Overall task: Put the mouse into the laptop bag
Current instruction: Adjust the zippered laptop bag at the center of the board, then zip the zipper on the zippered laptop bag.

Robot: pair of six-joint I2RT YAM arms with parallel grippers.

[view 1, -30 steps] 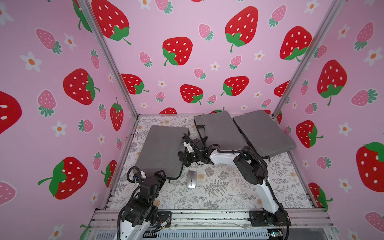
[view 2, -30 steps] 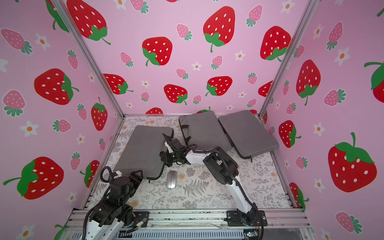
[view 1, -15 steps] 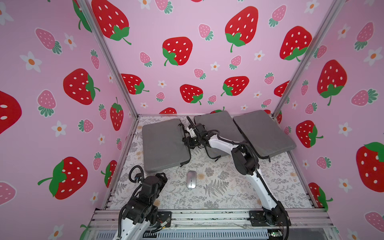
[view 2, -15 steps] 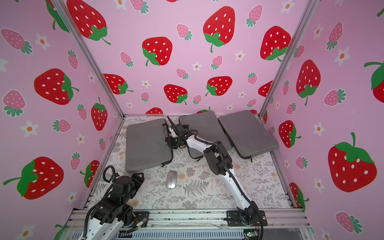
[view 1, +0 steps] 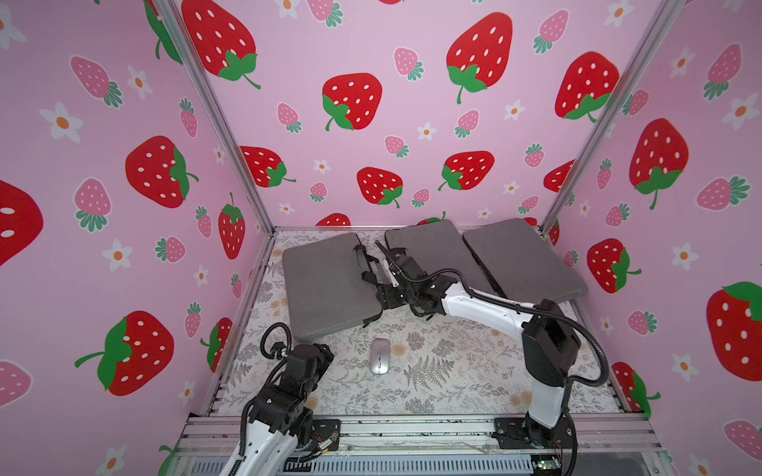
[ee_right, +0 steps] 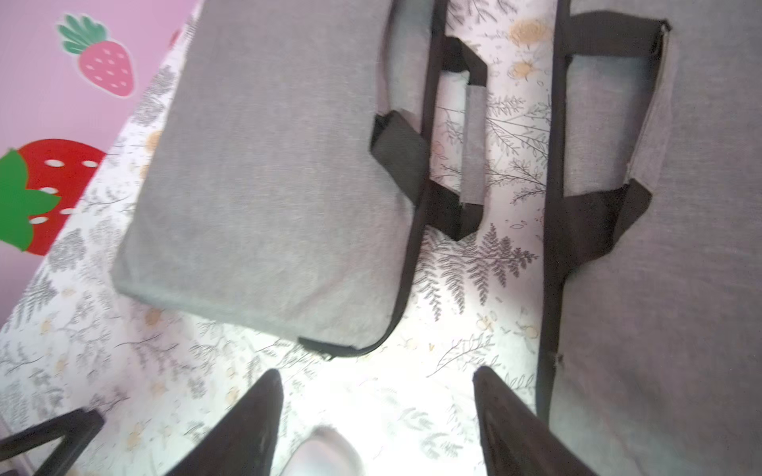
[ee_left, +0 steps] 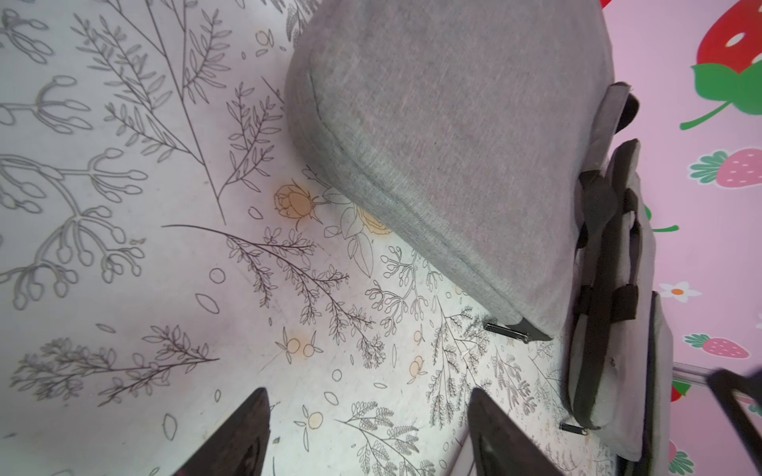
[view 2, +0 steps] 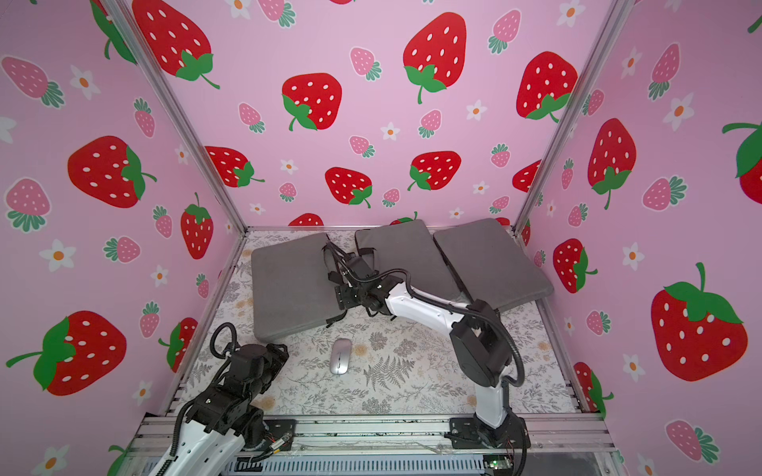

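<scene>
Left end effector (ee_left: 367, 395), nearest, stands wide and empty above the table (view 1: 453, 383). The silver mouse (view 1: 379, 356) lies on the table just in front of the grey laptop bag (view 1: 325, 284). Beyond, the right end effector (ee_right: 377, 375) stands wide, holding nothing, beside the bag's handle edge.

Item 1: mouse (view 1: 379, 356) – silver, oval, thin dark line down its middle. Lies flat on floral tabletop (view 1: 453, 371), out in the open, near bag's front edge but not touching it. Only a blur in my right wrist view (ee_right: 325, 453).
Item 2: laptop bag (view 1: 325, 284) – grey fabric, rectangular, black trim & handles. Lies flat at far left of table. Zip open or closed: I can't tell.
</scene>
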